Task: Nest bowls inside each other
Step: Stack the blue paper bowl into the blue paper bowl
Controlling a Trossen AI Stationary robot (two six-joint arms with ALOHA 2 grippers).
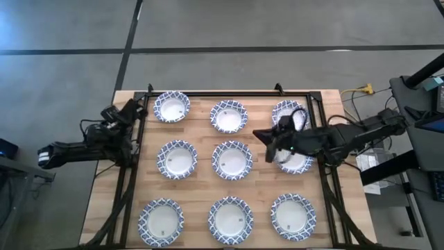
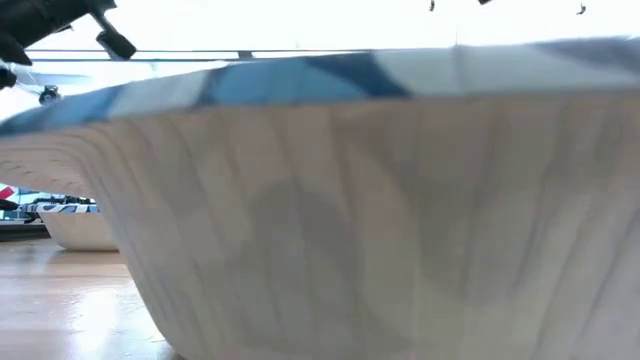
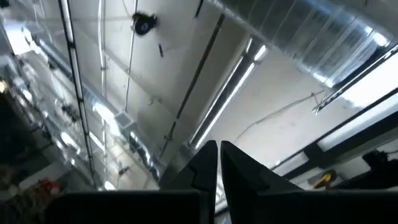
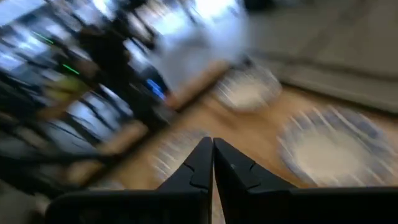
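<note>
Nine blue-and-white rimmed bowls stand singly in three rows on the wooden table, among them the middle one (image 1: pixel 232 160), the far right one (image 1: pixel 290 113) and the middle right one (image 1: pixel 297 163). My right gripper (image 1: pixel 266 142) is shut and empty. It hovers between the middle and middle right bowls, with its arm crossing over the two right-hand bowls. Its fingers show closed together in the right wrist view (image 4: pixel 212 149). My left gripper (image 1: pixel 130 110) is moving at the table's left edge, shut and empty. It points up at the ceiling in the left wrist view (image 3: pixel 217 152).
A black frame (image 1: pixel 229 93) runs round the table's far and side edges. One near bowl (image 2: pixel 380 200) fills the low view, with another bowl (image 2: pixel 80 225) behind it at the left. Cables and equipment (image 1: pixel 388 149) stand off the table's right edge.
</note>
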